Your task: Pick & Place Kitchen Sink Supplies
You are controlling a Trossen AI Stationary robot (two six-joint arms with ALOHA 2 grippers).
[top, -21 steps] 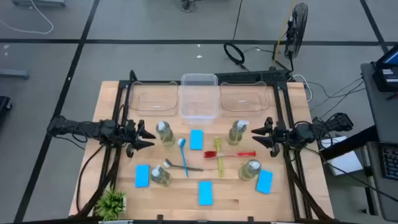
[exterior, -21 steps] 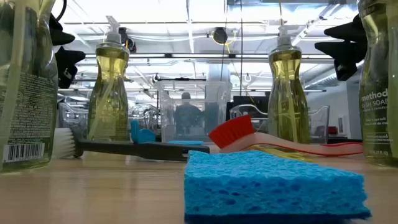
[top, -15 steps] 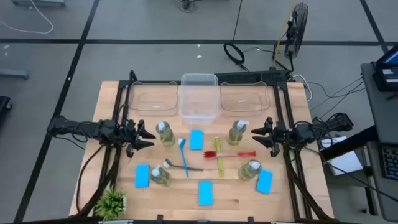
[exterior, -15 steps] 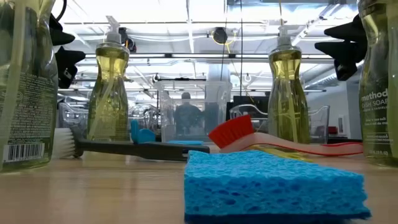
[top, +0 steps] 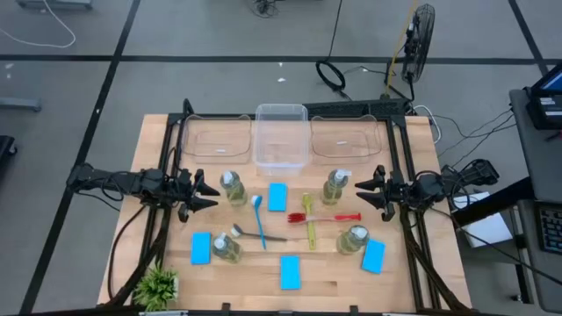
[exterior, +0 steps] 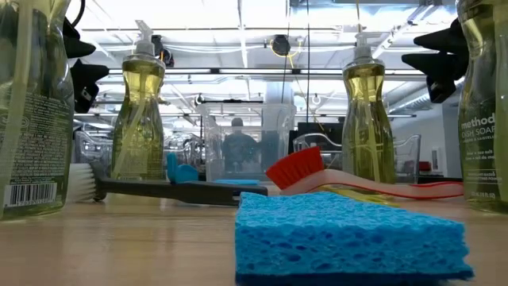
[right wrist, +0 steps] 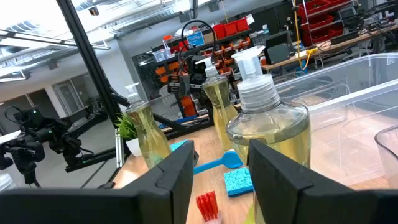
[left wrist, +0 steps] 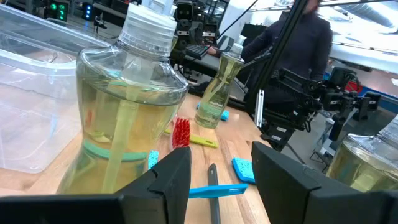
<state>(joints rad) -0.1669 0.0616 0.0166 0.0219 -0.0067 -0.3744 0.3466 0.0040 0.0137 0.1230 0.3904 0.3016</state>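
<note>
Nothing has shifted since the earlier frames, as far as we can find. We take the deep clear bin [top: 281, 136] at the table's far edge as landmark. Left gripper [top: 204, 191] hovers left of and nearer than it, fingers parted and empty, just beside one soap bottle [top: 232, 187]. Right gripper [top: 367, 190] mirrors it on the bin's right, fingers likewise apart and empty, beside another bottle [top: 335, 186]. Brushes [top: 307, 219] and blue sponges [top: 277, 197] lie on the table [top: 413, 285] nearer than the bin.
</note>
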